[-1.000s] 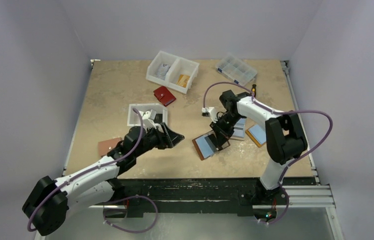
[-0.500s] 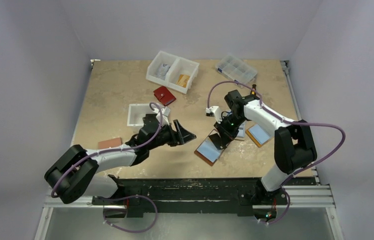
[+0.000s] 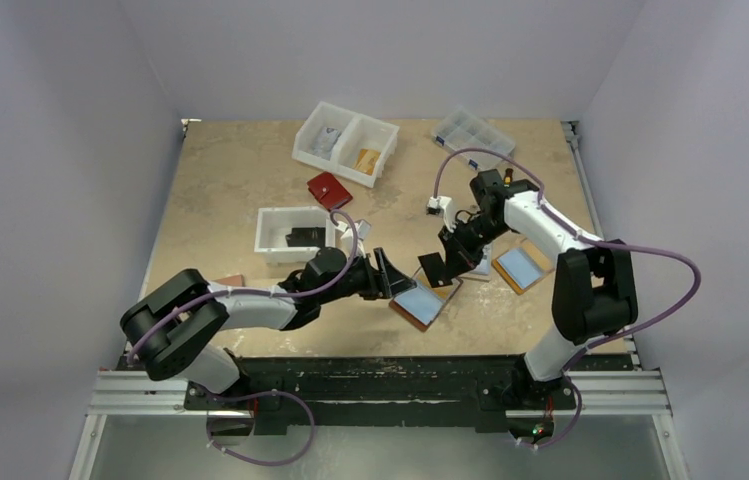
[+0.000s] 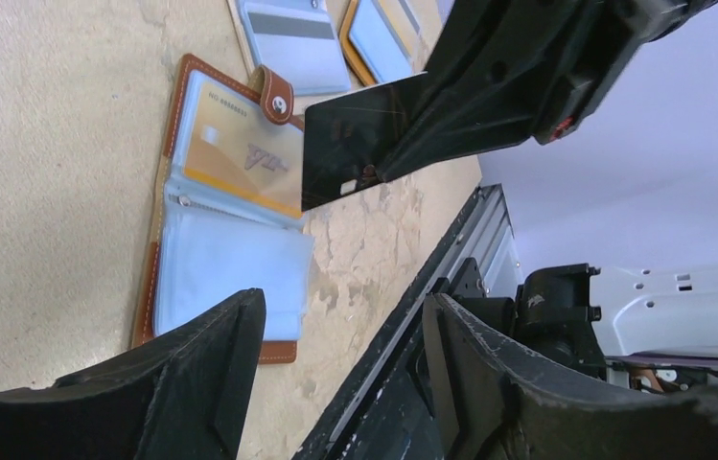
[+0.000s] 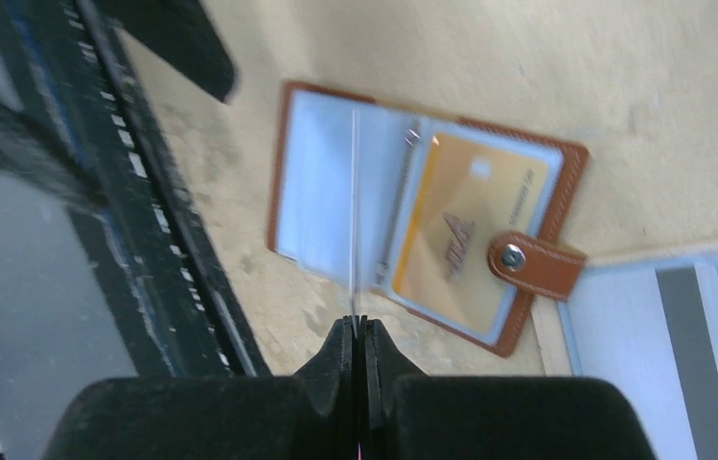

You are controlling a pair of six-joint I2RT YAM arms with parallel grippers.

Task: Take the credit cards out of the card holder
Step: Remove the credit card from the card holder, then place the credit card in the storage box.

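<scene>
Toward the near edge of the tan table (image 3: 220,180), the brown leather-like card holder (image 3: 420,303) is lying open, the right gripper (image 3: 447,262) pinching a thin glossy dark credit card (image 3: 431,268) above it. From the left wrist, the left gripper (image 4: 335,364) is gaping, empty; from the right wrist, the card is showing edge-on.

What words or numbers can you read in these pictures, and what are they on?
"NO" then a row of digits, perhaps 8s: on the orange-gold card inside the open brown leather card holder.
Big slanted logo on the same card: too stylised to read.
The shiny black card held by the right gripper: nothing readable.
</scene>
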